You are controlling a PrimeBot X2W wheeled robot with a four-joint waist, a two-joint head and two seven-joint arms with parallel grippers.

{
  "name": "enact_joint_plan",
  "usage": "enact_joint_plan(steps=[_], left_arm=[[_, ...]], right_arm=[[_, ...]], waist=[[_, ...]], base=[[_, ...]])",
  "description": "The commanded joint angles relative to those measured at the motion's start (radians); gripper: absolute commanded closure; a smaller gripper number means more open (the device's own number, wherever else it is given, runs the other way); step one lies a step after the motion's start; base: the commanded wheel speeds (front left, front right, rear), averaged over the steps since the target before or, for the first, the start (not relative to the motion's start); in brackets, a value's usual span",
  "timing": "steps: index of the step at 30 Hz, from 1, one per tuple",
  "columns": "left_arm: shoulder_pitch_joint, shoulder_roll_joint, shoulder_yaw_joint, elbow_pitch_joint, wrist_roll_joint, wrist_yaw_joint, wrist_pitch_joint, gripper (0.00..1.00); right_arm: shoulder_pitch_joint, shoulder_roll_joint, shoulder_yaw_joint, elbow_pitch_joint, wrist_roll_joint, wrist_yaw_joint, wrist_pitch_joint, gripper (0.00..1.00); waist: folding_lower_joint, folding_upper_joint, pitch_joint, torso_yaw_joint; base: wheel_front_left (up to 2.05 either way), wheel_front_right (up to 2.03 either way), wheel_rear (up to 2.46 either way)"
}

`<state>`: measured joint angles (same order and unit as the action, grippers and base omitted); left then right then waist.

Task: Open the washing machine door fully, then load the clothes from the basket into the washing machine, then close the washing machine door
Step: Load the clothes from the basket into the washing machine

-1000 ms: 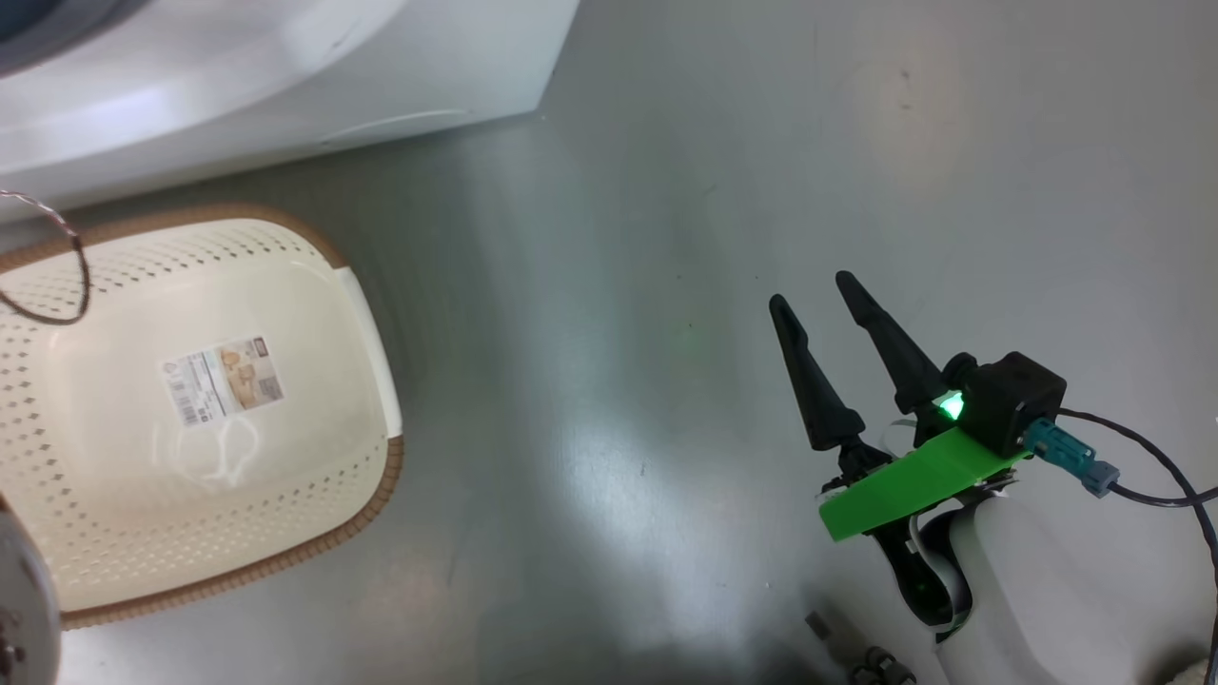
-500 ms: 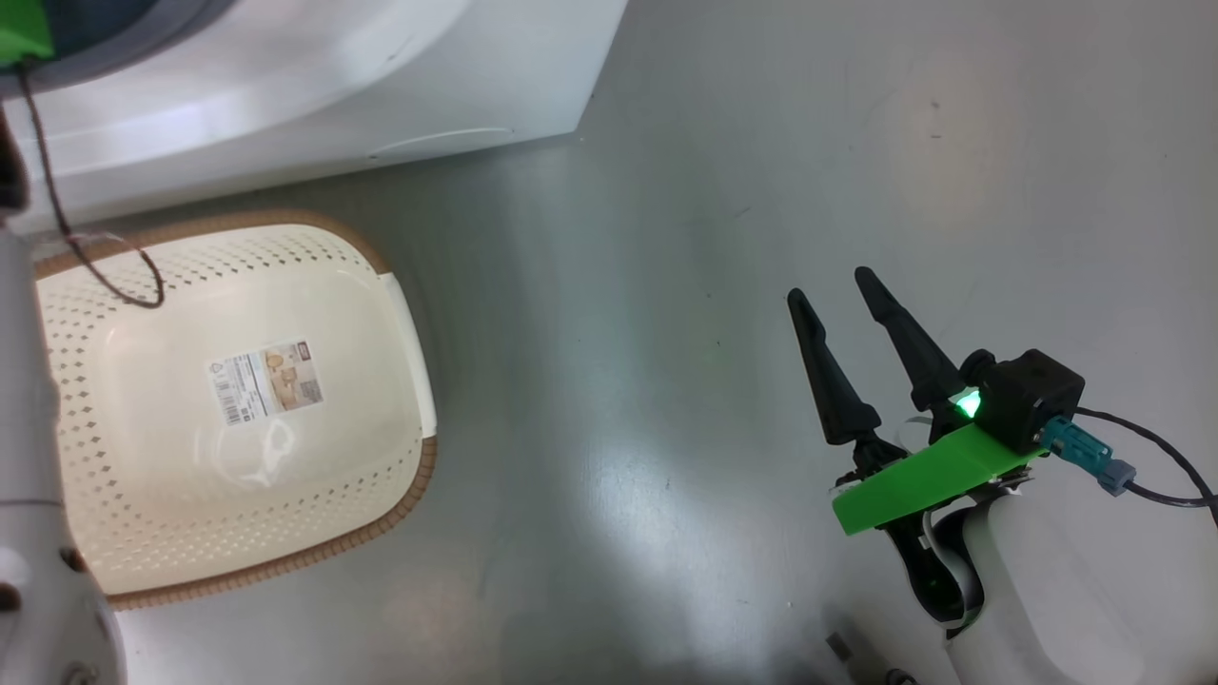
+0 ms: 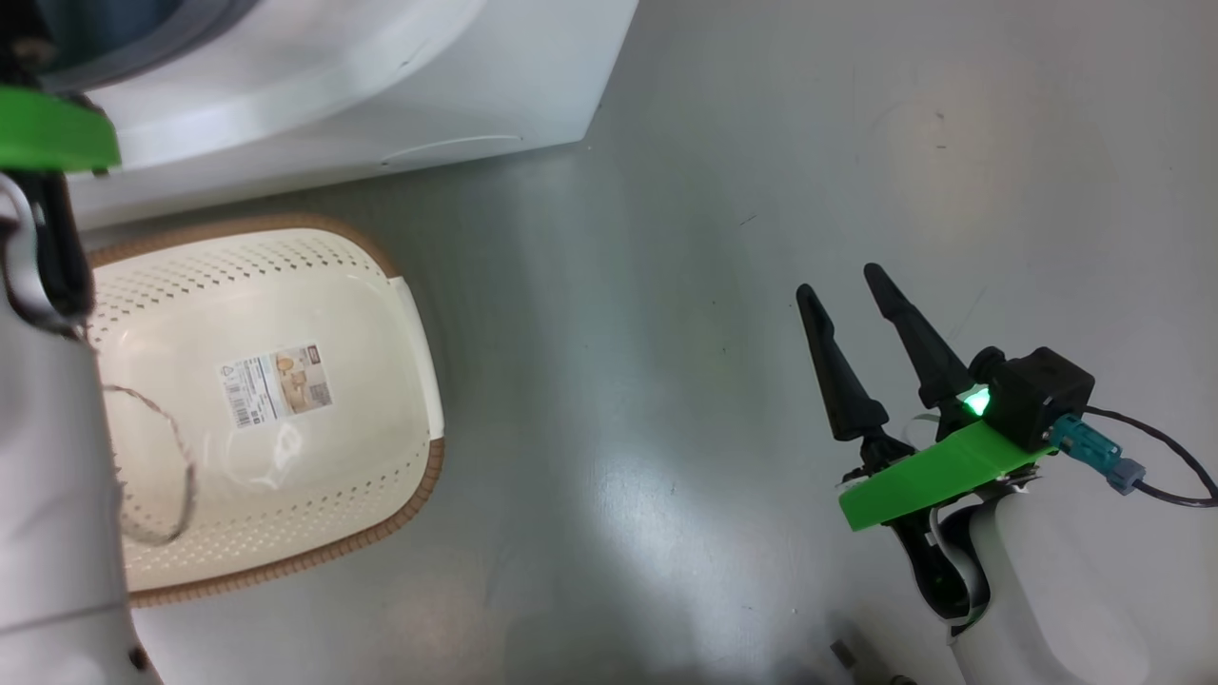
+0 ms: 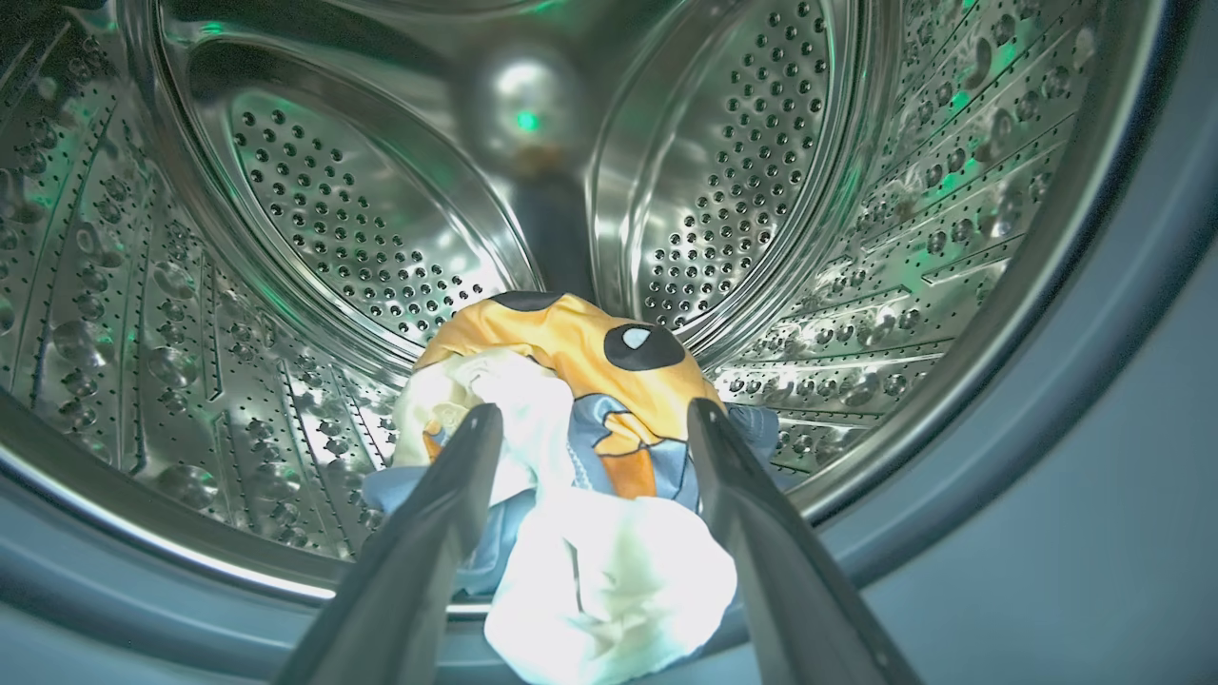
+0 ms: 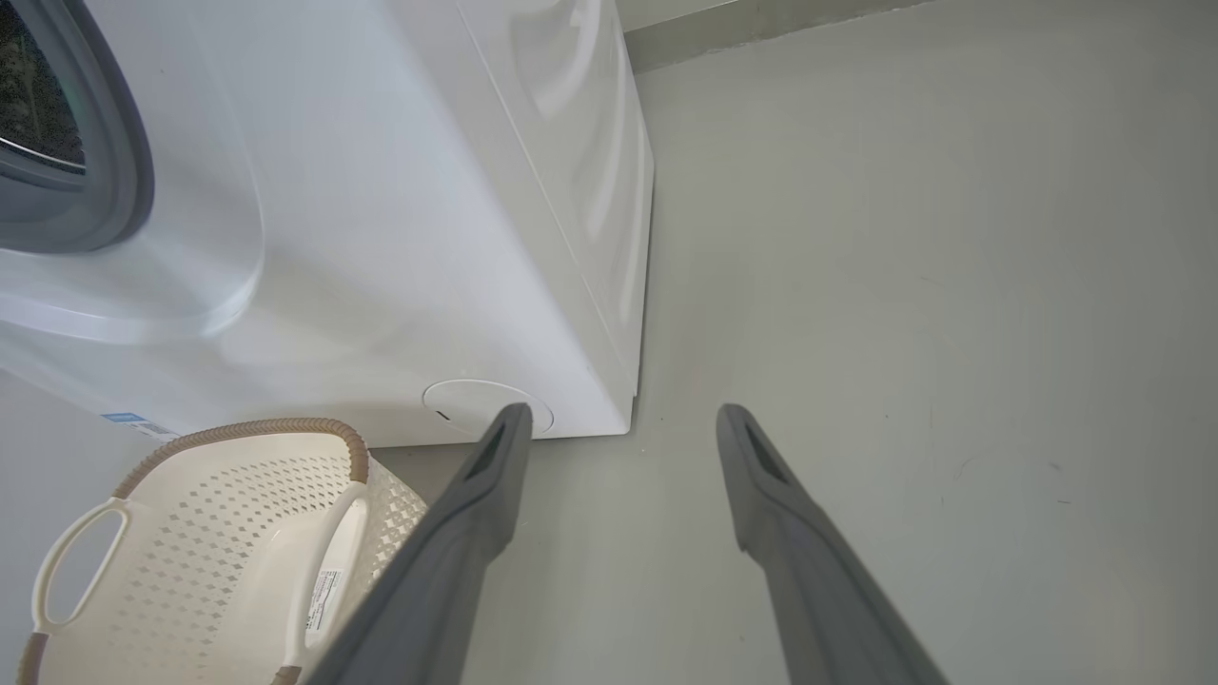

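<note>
my left pincer (image 4: 595, 411), spread wide and holding nothing, hangs at the drum (image 4: 333, 219) mouth, clothes (image 4: 618, 362) lying just inside the washing machine (image 3: 428, 86); forearm (image 3: 48, 476) newly beside the empty basket (image 3: 430, 471). loading looks done, door next.

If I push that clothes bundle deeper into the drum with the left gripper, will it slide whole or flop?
Likely floppy: the clothes lie in soft crumpled folds, so a push should bunch them rather than shift them whole. They look thin and light. The cream piece droops over the front rim of the drum and may lag behind.
</note>
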<state>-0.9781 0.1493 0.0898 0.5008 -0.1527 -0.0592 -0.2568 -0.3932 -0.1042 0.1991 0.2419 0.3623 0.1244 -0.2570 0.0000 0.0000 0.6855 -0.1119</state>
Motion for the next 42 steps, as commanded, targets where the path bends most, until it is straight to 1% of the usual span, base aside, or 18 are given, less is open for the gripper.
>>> enact_joint_plan(steps=[1,10,16,17,25,30,37,42], left_arm=[[0.049,0.034,0.021,-0.058,0.006,-0.004,-0.005,0.00],[0.228,-0.015,0.056,-0.264,0.014,0.001,-0.005,0.00],[0.352,-0.051,0.080,-0.384,0.025,0.003,-0.005,0.00],[0.352,-0.051,0.080,-0.384,0.025,0.003,-0.005,0.00],[0.498,-0.081,0.098,-0.461,0.039,0.002,-0.005,0.00],[0.600,-0.093,0.114,-0.504,0.042,0.009,-0.005,0.00],[0.706,-0.098,0.114,-0.533,0.024,0.029,-0.005,0.00],[0.772,-0.099,0.089,-0.543,0.002,0.049,-0.005,0.00]], right_arm=[[0.030,0.002,0.015,-0.023,-0.008,0.006,-0.005,0.00],[0.033,0.004,0.010,-0.025,-0.008,0.006,-0.005,0.00],[0.036,0.005,0.008,-0.018,-0.008,0.006,-0.005,0.00],[0.036,0.005,0.008,-0.018,-0.008,0.006,-0.005,0.00],[0.038,0.006,0.015,-0.007,-0.004,0.006,-0.005,0.00],[0.044,0.010,0.022,0.001,-0.002,0.006,-0.005,0.00],[0.064,0.009,0.019,0.012,-0.003,0.006,-0.005,0.00],[0.082,0.004,0.014,0.011,-0.011,0.006,-0.005,0.00]], waist=[[0.0000,0.0000,0.001,0.002],[0.0000,0.0000,-0.003,0.008],[0.0000,0.0000,-0.025,0.011],[0.0000,0.0000,-0.025,0.011],[0.0000,0.0000,-0.069,0.005],[0.0000,0.0000,-0.116,-0.009],[0.0000,0.0000,-0.187,-0.010],[0.0000,0.0000,-0.235,-0.002]], base=[[0.00,0.00,0.00],[0.00,0.00,0.00],[0.00,0.00,0.00],[0.00,0.00,0.00],[0.00,0.00,0.00],[0.00,0.00,0.00],[0.00,0.00,0.00],[0.00,0.00,0.00]])
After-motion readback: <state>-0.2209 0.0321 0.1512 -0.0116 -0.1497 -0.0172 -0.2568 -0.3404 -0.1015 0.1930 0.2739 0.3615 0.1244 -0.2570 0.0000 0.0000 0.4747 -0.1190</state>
